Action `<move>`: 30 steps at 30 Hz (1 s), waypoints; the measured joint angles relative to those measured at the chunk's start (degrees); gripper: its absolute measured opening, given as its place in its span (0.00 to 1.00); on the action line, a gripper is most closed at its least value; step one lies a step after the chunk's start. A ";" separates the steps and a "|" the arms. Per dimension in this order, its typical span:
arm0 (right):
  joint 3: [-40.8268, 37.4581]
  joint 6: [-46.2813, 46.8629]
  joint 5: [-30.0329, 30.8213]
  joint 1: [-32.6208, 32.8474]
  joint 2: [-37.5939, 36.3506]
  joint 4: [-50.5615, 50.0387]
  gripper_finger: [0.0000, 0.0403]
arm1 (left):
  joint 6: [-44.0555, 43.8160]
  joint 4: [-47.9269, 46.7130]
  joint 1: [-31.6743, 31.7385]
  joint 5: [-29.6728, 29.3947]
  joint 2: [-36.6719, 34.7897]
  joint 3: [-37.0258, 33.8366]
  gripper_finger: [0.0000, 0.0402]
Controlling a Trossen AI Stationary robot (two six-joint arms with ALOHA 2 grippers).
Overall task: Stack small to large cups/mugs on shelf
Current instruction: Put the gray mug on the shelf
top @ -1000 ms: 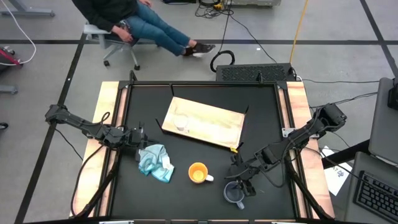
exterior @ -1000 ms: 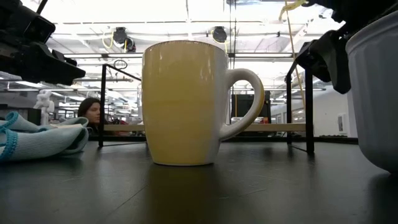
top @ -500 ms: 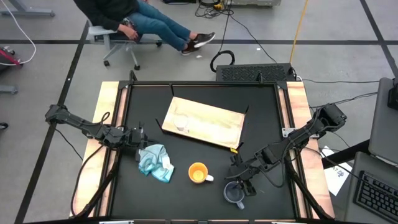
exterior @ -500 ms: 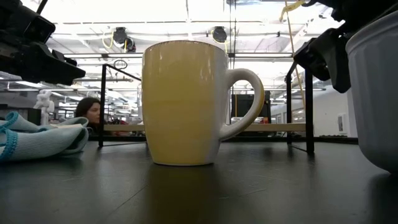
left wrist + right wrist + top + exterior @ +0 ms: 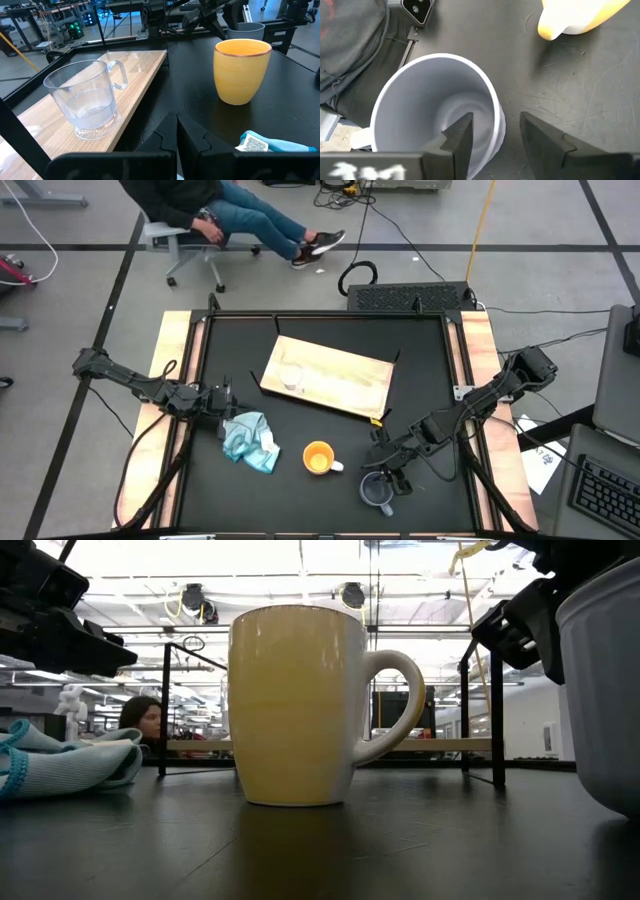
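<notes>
- Right wrist view is showing the right gripper straddling the rim of the grey-blue mug, one finger reaching inside the bowl and the other hanging outside the wall; the jaws are standing apart with the wall between them, not yet pinching it.
- To my eye, doing this step well is going to mean squeezing squarely on the wall, keeping the mug upright while lifting, and steering clear of the orange mug sitting just beside it.
- Over on the left side of the table, the left gripper is waiting with its fingers closed and empty, near the light blue cloth.
- I am counting three vessels: the grey-blue mug at the near right of the black tabletop, the orange mug toward the middle, and one clear glass cup already standing on the shelf.
- I am counting one shelf, one cloth and two arms, and a person is sitting on a chair beyond the table.
</notes>
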 joint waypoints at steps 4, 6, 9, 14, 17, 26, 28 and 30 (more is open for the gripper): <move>0.00 -0.66 0.00 -0.02 0.00 0.01 0.33 | 0.02 0.00 0.00 0.01 0.00 0.00 0.01; 0.00 -1.06 0.00 -0.02 0.00 0.01 0.31 | 0.04 0.00 0.00 0.01 0.00 0.00 0.01; 0.00 -1.29 0.00 -0.02 -0.02 0.01 0.27 | 0.07 0.00 0.00 0.01 0.00 0.00 0.01; 0.00 -1.49 0.00 -0.04 -0.02 0.01 0.17 | 0.18 0.00 0.00 0.01 -0.02 0.00 0.01; 0.00 -1.51 0.00 -0.07 -0.02 0.01 0.10 | 0.17 0.00 0.00 0.01 -0.01 0.00 0.01; -0.02 -6.32 0.02 -0.07 -0.02 0.03 0.03 | 0.09 0.00 0.00 0.00 -0.01 0.00 0.01; -0.02 -7.26 0.02 -0.07 -0.04 0.05 0.02 | -0.16 0.00 0.00 0.01 0.00 0.00 0.01; -0.02 -8.69 0.13 -0.07 -0.04 0.97 0.01 | -0.24 0.00 0.00 0.01 -0.02 0.00 0.01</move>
